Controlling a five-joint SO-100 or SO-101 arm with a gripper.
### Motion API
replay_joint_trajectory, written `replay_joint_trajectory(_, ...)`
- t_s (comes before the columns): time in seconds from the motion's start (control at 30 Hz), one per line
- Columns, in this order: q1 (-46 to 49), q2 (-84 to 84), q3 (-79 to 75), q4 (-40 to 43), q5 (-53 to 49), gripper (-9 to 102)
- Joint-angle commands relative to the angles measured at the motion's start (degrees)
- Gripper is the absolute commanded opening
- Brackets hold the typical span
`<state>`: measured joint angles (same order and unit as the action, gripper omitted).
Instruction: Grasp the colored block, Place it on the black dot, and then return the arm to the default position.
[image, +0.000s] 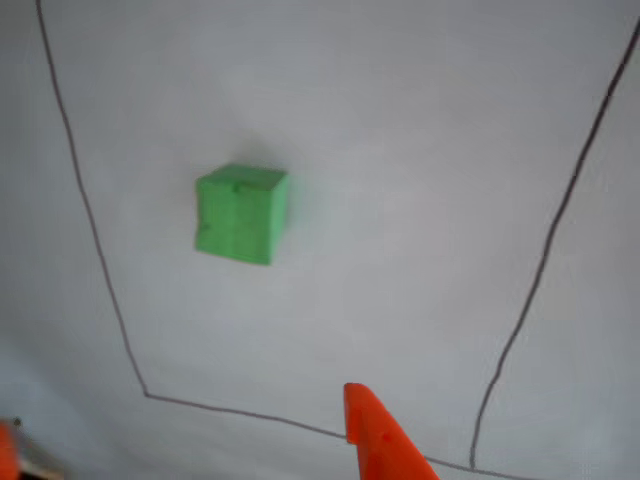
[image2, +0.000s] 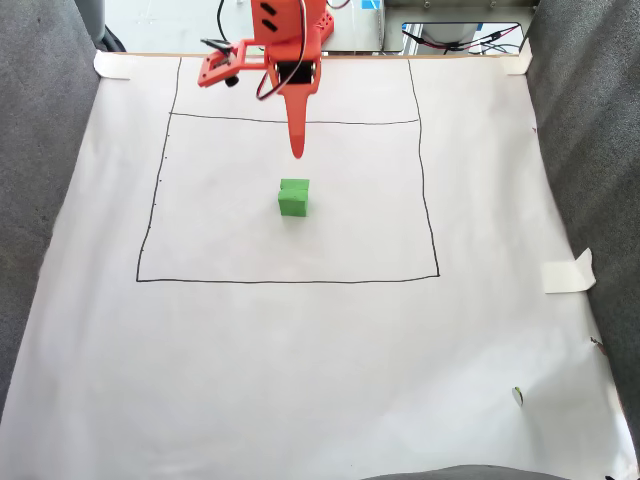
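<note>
The colored block (image2: 293, 198) is a small bright green cube resting on white paper inside a hand-drawn rectangle, a little above its middle in the fixed view. In the other view the colored block (image: 242, 214) sits left of centre with a faint crease down its face. The orange arm (image2: 287, 35) stands at the far edge of the paper. Its gripper (image2: 250, 115) is open, with one pointed finger (image2: 297, 125) aimed down toward the block and stopping short of it, and the other hidden behind it. A fingertip (image: 378, 440) pokes in below the block. The black dot lies near the lower right of the fixed view.
Thin dark drawn lines (image2: 290, 281) frame the work area on the white paper (image2: 300, 380). Grey fabric (image2: 40, 150) borders both sides. Tape tabs (image2: 568, 272) hold the paper's edges. The black dot lies near the lower right. Cables and equipment (image2: 450, 35) sit behind the arm.
</note>
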<state>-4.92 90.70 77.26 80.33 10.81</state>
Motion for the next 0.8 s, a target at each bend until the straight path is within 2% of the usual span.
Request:
replay_joint_trajectory(0.0, 0.18, 10.20, 11.43, -3.43, -1.32, 37)
replay_joint_trajectory(0.13, 0.79, 19.78, 22.85, -7.56, -2.55, 30)
replay_joint_trajectory(0.3, 1.32, 31.46, 38.32, -12.66, -3.87, 17)
replay_joint_trajectory(0.4, 1.93, 38.76, 46.49, -13.62, -4.31, 1)
replay_joint_trajectory(0.77, 5.71, 60.56, 64.25, -8.79, -7.73, 0)
